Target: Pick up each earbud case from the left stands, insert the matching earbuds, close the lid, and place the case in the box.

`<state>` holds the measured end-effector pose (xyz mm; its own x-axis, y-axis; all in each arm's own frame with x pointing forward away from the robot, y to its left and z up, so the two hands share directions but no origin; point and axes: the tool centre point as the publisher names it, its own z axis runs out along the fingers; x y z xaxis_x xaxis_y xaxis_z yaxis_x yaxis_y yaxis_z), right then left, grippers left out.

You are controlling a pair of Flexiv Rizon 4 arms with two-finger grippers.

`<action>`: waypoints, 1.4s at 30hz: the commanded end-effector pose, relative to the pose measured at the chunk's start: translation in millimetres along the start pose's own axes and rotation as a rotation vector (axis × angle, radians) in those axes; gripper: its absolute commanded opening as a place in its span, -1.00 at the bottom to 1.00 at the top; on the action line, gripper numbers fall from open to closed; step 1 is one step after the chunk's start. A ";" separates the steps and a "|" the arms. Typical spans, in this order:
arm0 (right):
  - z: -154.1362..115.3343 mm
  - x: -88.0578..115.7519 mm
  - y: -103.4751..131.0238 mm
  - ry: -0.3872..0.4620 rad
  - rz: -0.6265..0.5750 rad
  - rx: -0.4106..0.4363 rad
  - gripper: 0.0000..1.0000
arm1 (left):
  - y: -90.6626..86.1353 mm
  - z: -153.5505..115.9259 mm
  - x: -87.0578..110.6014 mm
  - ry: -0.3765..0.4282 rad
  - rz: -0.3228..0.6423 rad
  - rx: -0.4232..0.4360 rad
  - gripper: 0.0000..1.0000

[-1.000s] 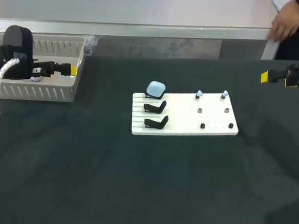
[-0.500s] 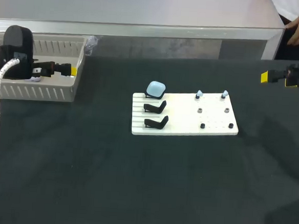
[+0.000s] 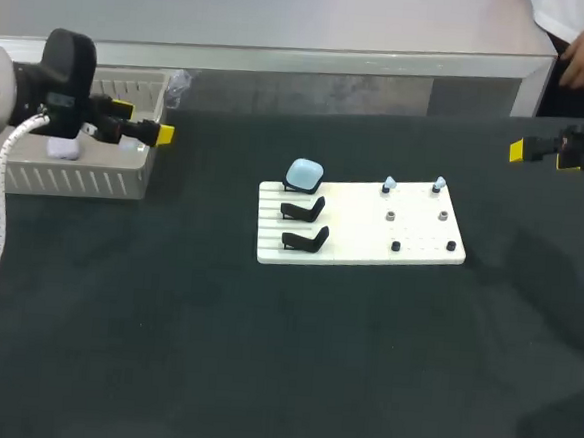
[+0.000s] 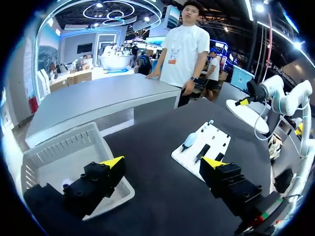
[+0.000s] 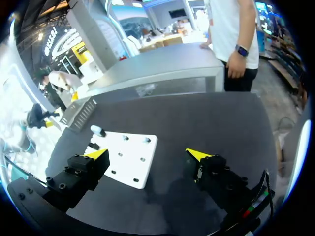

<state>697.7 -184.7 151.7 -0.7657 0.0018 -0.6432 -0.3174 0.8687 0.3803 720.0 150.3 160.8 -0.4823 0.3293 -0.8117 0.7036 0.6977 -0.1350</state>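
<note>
Broad bare counter lies in front of the white board and on both its sides, room enough for a claw to pass low. On the board the black stands, the blue case and small pegs stick up. The basket walls off the far left, the left claw hanging at its right rim

Head camera overhead, behind; wrist cameras low, oblique; all share white board.
</note>
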 end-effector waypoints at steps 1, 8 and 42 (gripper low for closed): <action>0.9 -0.2 -0.7 0.000 -0.001 -0.002 1.00 | 4.5 2.5 -1.1 -0.149 0.408 0.323 1.00; 0.9 -0.2 -0.7 0.000 -0.001 -0.002 1.00 | 0.9 8.2 -5.5 -0.105 0.460 0.360 1.00; 0.9 -0.2 -0.7 0.000 -0.001 -0.002 1.00 | -35.7 125.7 -13.0 -0.085 0.491 0.500 1.00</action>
<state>697.7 -184.7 151.7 -0.7658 0.0017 -0.6431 -0.3173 0.8688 0.3802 738.7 64.7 123.0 -0.0213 0.4712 -0.8818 0.9874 0.1484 0.0554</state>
